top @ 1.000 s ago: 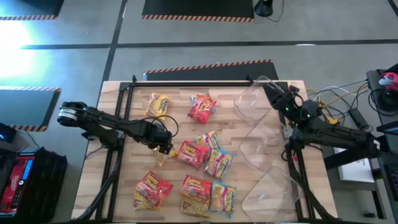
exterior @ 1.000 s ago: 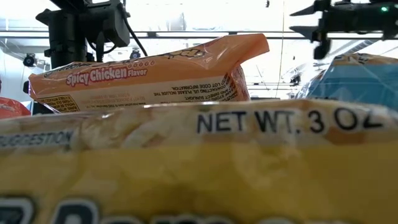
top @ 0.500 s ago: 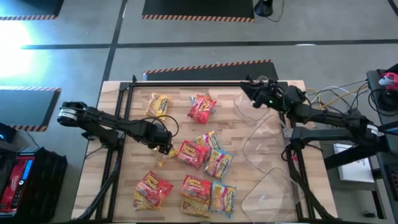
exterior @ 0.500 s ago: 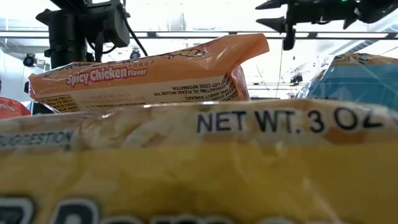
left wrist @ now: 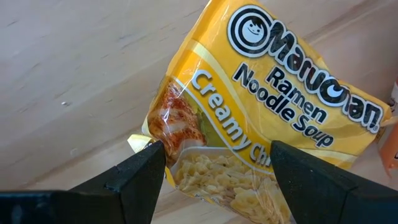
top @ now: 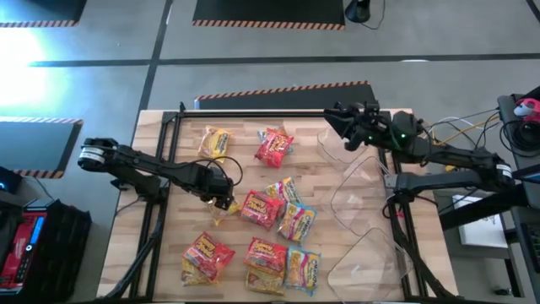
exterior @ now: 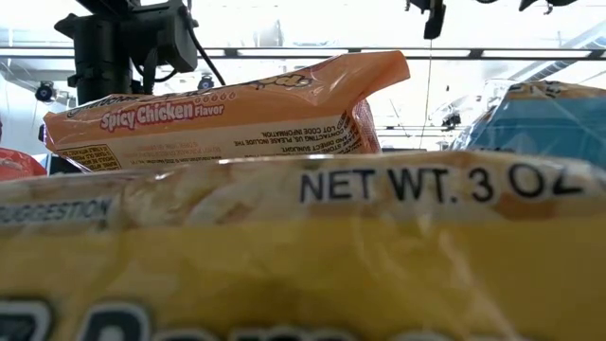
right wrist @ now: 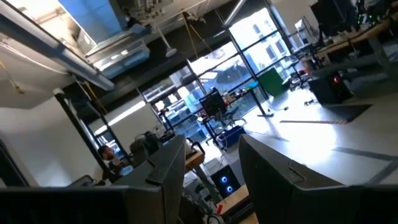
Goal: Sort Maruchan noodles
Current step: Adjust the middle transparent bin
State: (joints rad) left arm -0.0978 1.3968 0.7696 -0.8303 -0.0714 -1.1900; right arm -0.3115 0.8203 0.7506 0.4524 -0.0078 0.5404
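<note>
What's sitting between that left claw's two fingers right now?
A yellow Creamy Chicken ramen packet lies on the wooden table between the open left gripper fingers; the left wrist view shows it.

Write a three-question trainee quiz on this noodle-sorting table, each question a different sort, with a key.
1. True or false: the left gripper has its jaws open astride a corner of the yellow Creamy Chicken packet.
2. The right gripper is: A) down among the packets, B) raised over the table's far right corner near the clear tubs, C) out of sight.
3. Fill in: in the low view, the orange packet reads "Spicy ____ Flavor".

Key: 1 true; 2 B; 3 Chicken.
</note>
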